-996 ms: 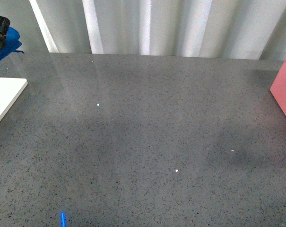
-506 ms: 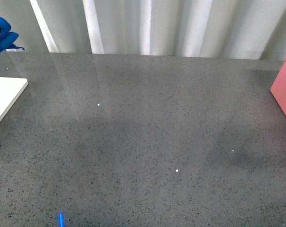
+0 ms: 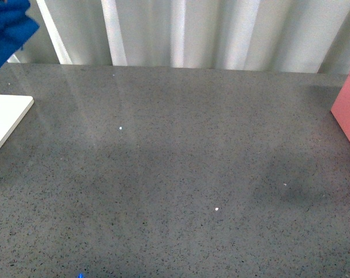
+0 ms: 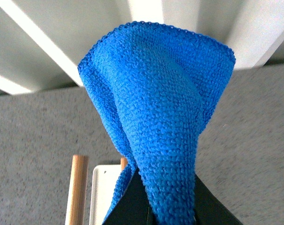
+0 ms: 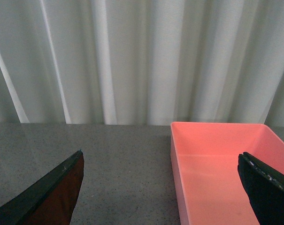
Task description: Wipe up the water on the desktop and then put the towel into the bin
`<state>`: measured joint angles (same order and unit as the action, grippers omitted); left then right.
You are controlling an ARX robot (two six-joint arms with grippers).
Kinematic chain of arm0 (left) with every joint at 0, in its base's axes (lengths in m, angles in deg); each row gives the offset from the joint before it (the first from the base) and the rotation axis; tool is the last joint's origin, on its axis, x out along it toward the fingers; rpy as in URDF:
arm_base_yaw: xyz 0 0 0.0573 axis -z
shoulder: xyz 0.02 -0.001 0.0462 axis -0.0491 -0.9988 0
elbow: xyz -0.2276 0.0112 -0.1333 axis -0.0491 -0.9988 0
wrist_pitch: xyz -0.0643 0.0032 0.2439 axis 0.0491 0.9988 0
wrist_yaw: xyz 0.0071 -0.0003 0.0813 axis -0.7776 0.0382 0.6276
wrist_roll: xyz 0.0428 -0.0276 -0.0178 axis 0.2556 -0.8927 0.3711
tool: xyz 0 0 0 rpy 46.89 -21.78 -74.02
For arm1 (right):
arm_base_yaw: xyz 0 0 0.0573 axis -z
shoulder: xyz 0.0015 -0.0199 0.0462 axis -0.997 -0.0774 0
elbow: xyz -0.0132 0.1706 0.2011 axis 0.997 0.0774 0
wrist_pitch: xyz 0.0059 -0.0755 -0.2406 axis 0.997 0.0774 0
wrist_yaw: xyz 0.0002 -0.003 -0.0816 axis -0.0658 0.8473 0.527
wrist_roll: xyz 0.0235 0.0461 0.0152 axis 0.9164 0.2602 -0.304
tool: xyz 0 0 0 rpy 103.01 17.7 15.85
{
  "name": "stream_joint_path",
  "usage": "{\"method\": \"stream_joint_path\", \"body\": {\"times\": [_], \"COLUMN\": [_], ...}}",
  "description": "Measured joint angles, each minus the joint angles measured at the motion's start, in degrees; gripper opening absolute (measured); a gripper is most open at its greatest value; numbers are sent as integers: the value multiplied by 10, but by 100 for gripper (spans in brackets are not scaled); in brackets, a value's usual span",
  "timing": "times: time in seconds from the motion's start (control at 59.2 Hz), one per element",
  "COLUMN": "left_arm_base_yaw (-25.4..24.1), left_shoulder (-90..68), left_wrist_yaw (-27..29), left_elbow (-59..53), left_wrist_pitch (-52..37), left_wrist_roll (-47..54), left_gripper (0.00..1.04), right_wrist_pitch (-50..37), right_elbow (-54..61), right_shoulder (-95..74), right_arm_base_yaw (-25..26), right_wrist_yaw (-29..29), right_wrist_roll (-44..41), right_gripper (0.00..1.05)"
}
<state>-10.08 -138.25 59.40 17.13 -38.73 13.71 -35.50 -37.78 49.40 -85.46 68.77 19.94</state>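
Left tool [image 4: 166, 212] clamped on the towel [image 4: 156, 117], held above the table [image 3: 180, 174]; right tool [image 5: 160, 164] spread apart, facing the bin [image 5: 217, 159].

Backdrop, as I see it: a pale pleated curtain [image 3: 221, 35] spans the full width, its folds lit in bright vertical bands.

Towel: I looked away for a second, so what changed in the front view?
The towel rose at the far left, held off the desktop in the shut left gripper, which it now hides in the front view. The white board and pink bin stayed put.
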Motion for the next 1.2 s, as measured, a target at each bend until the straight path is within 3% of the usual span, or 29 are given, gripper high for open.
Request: {"method": "stream_joint_path", "body": {"times": [0.236,0.355,0.49,0.726,0.962,1.148,1.199], "left_arm_base_yaw": [35,70,110,165,228,233,231], "left_shoulder": [84,139,169,189,191,172,172], "left_wrist_yaw": [-107,-218,-269,-269,-250,-237,-237], "left_elbow": [-5,-73,-143,-208,-223,-218,-217], "left_wrist_pitch": [-47,-165,-295,-363,-360,-350,-350], "left_wrist_roll": [-81,-201,-326,-419,-405,-387,-386], "left_gripper": [5,5,5,5,5,5,5], "right_wrist_pitch": [0,0,0,0,0,1,64], "right_elbow": [0,0,0,0,0,0,-26], "right_shoulder": [0,0,0,0,0,-1,-35], "right_arm_base_yaw": [0,0,0,0,0,0,4], "right_wrist_yaw": [0,0,0,0,0,0,-14], "right_wrist_roll": [0,0,0,0,0,2,36], "right_gripper": [98,98,98,98,98,98,98]}}
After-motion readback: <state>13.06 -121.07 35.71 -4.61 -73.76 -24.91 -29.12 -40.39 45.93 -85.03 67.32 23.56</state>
